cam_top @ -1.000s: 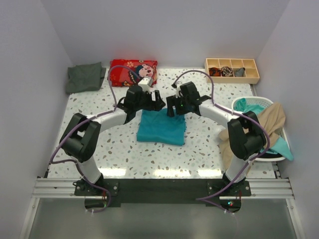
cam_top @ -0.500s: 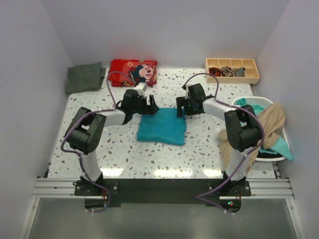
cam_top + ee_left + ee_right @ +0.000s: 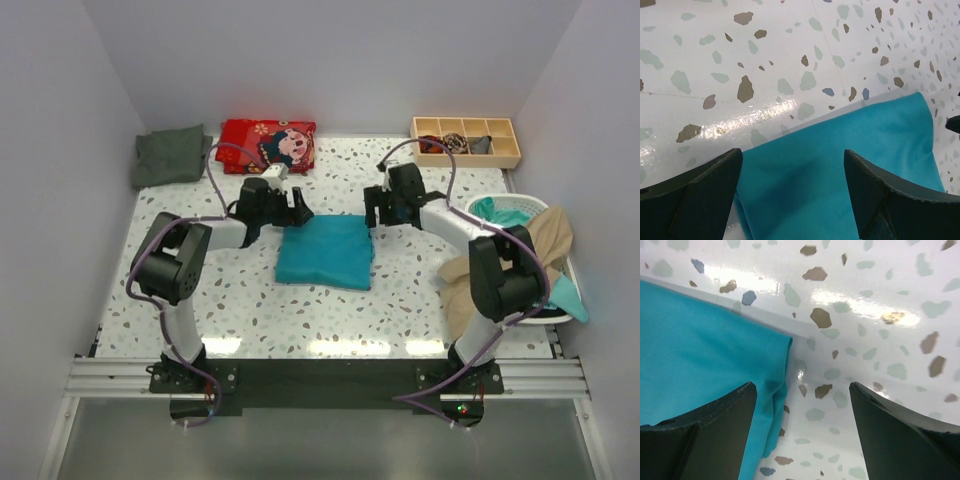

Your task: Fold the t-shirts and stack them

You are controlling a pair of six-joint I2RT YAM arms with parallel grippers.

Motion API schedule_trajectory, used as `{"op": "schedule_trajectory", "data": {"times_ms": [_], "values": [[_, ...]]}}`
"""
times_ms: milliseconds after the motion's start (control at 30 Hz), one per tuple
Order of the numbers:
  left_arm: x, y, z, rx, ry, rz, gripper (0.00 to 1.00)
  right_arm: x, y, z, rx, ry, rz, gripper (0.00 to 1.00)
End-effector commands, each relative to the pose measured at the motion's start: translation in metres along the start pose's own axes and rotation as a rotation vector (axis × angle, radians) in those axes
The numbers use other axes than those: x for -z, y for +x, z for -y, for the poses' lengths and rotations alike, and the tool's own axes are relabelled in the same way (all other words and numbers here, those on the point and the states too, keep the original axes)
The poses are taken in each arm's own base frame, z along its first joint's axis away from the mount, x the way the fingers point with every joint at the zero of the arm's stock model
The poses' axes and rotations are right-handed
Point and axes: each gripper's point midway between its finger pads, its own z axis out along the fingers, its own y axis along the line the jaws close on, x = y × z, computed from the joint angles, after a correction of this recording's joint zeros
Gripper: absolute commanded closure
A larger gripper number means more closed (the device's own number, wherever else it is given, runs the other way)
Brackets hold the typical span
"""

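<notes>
Though folded down to a compact pad at mid-counter, plainly soft stuff: teal t-shirt (image 3: pixel 325 252), thin knit, several layers deep, with a rounded fold along its right side in the right wrist view. Left hand (image 3: pixel 297 210) at the pad's far-left corner, right hand (image 3: pixel 373 208) at its far-right corner; both spread wide, pinching nothing, fingers (image 3: pixel 700 192) straddling cloth edge and bare counter (image 3: pixel 200 290). Whether touching the cloth or just above it, cannot tell. Judged light, limp, no stiffness to speak of; likely to sag and spill open if raised by one corner or by the top layer alone. Glossy counter, so probably easy to slide. Best hold, by this reckoning: both far corners at once, pinched through every layer, kept low to the counter. Elsewhere: dark grey-green t-shirt (image 3: pixel 172 157) in a rough fold at the far-left corner, probable base for the stack; beige t-shirt (image 3: pixel 545 245) crumpled over the white basket (image 3: pixel 478 207) at the right edge, not yet folded.
</notes>
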Motion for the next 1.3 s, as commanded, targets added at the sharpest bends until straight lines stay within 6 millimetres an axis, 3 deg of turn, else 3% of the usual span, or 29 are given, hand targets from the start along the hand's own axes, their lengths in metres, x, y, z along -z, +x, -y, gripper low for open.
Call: {"op": "schedule_trajectory", "data": {"times_ms": [0, 33, 100, 133, 200, 267, 300, 367, 400, 500, 733, 933, 1267], "values": [[0.027, -0.068, 0.026, -0.055, 0.034, 0.160, 0.12, 0.053, -0.048, 0.005, 0.024, 0.047, 0.166, 0.20], [0.035, -0.078, 0.032, -0.061, 0.037, 0.179, 0.12, 0.060, -0.048, 0.007, 0.020, 0.062, 0.163, 0.20], [0.043, -0.076, 0.029, -0.047, -0.003, 0.161, 0.12, 0.066, -0.047, 0.011, 0.008, 0.090, 0.143, 0.20], [0.052, -0.081, 0.032, -0.046, -0.010, 0.168, 0.12, 0.067, -0.033, 0.018, -0.003, 0.126, 0.090, 0.21], [0.061, -0.064, 0.023, -0.034, -0.057, 0.149, 0.12, 0.065, -0.020, 0.027, -0.012, 0.173, 0.054, 0.21], [0.073, -0.059, 0.026, -0.030, -0.054, 0.154, 0.12, 0.064, -0.009, 0.021, -0.017, 0.136, 0.032, 0.21], [0.077, -0.041, 0.020, -0.017, -0.067, 0.129, 0.12, 0.061, 0.003, 0.020, -0.021, 0.124, 0.008, 0.21], [0.088, -0.035, 0.027, -0.015, -0.051, 0.138, 0.12, 0.062, 0.006, 0.010, -0.024, 0.087, 0.020, 0.22], [0.091, -0.019, 0.026, -0.002, -0.042, 0.112, 0.12, 0.062, 0.012, 0.005, -0.021, 0.065, 0.010, 0.22], [0.100, 0.000, 0.045, 0.004, 0.018, 0.079, 0.13, 0.067, 0.015, -0.017, -0.004, -0.003, 0.004, 0.22], [0.109, 0.044, 0.089, 0.031, 0.150, -0.018, 0.14, 0.089, 0.026, -0.088, 0.029, -0.214, 0.000, 0.23], [0.112, 0.065, 0.098, 0.057, 0.185, -0.056, 0.14, 0.085, 0.042, -0.112, 0.033, -0.274, -0.037, 0.23], [0.120, 0.132, 0.057, 0.065, 0.057, -0.189, 0.14, 0.074, 0.080, -0.121, 0.018, -0.319, -0.131, 0.23]]}}
